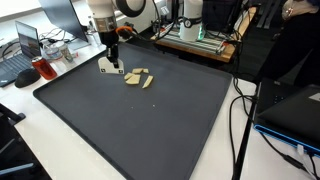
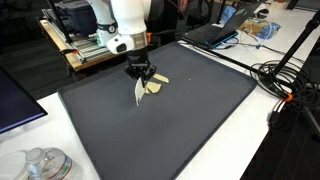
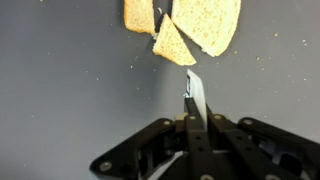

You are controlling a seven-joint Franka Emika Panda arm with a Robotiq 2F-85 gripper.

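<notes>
Pale scraper point(image 3: 195, 95) in gripper point(image 3: 190, 120), nr bread point(image 3: 205, 25)

A mat point(image 1: 150, 130) was laid on the surface point(image 1: 40, 140) and covered most of it. A cluster of bread pieces point(image 1: 138, 77) was found on the mat, toward its far edge, as shown in both exterior views point(image 2: 155, 84). The hand point(image 1: 110, 66) was positioned over the mat, just beside the cluster. In the wrist view the pieces were seen ahead of the hand point(image 3: 194, 95), with the triangular piece point(image 3: 172, 45) nearest to it. A laptop point(image 1: 28, 45) was set on the surface beyond one corner of the mat, and cables point(image 2: 285, 85) were strewn beside another edge.
</notes>
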